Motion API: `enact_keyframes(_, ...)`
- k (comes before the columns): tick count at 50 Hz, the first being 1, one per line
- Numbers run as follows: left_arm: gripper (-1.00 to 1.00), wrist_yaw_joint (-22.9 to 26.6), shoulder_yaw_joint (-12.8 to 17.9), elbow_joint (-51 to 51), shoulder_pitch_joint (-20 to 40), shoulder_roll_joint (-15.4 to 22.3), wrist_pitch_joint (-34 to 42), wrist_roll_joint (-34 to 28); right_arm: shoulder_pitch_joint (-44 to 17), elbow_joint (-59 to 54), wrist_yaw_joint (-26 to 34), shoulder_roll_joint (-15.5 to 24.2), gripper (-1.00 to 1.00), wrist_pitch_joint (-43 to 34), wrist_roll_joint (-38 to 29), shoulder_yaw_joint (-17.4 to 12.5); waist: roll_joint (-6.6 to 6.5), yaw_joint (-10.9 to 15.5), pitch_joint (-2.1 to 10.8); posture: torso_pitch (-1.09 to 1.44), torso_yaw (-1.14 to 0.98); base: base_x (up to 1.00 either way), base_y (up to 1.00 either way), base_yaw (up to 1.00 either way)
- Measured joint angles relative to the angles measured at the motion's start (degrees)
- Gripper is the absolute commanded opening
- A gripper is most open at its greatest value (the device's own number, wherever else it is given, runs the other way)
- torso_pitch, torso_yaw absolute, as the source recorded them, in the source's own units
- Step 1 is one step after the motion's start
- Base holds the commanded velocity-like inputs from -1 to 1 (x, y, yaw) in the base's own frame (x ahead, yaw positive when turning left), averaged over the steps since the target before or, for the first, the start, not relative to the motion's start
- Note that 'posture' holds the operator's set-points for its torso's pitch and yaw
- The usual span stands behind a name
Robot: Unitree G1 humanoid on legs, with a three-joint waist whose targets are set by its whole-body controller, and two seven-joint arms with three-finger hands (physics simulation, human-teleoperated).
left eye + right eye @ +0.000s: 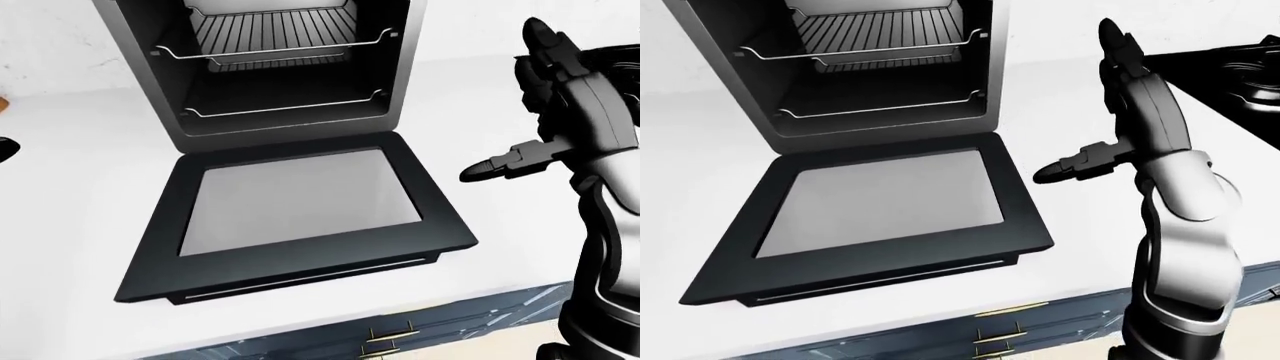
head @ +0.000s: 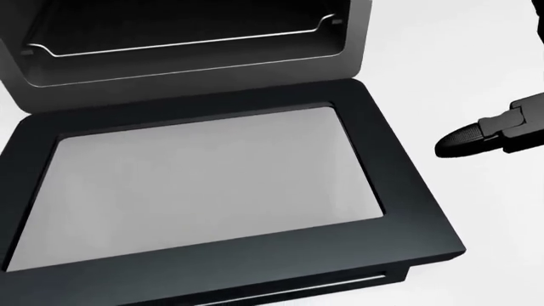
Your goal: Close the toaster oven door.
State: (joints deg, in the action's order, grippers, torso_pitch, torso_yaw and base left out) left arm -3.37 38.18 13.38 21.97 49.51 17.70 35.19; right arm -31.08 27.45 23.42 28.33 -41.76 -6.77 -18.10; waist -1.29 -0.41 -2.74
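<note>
The toaster oven (image 1: 290,67) stands on the white counter (image 1: 80,225) with its wire racks showing. Its door (image 1: 300,199), black-framed with a grey glass pane, lies folded down flat on the counter, its handle (image 1: 310,276) along the lower edge. My right hand (image 1: 505,101) is open to the right of the door and clear of it, fingers pointing up and thumb (image 2: 476,140) pointing left toward the door's right edge. At the left edge of the left-eye view only a dark tip (image 1: 4,148) shows, perhaps my left hand.
A black stove top (image 1: 1240,64) fills the upper right corner of the right-eye view. Dark cabinet fronts with brass handles (image 1: 390,337) run under the counter's lower edge. A small orange thing (image 1: 2,103) pokes in at the left edge.
</note>
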Motion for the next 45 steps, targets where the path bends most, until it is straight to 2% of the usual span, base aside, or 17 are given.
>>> enact_keyframes(45, 1.0, -0.3, 0.2, -0.2, 0.3, 0.5, 0.2, 0.4, 8.6, 1.4, 1.9, -3.7, 1.0, 6.9, -3.2, -1.6, -0.01, -0.1, 0.28, 0.0, 0.0, 0.0, 0.0, 0.0)
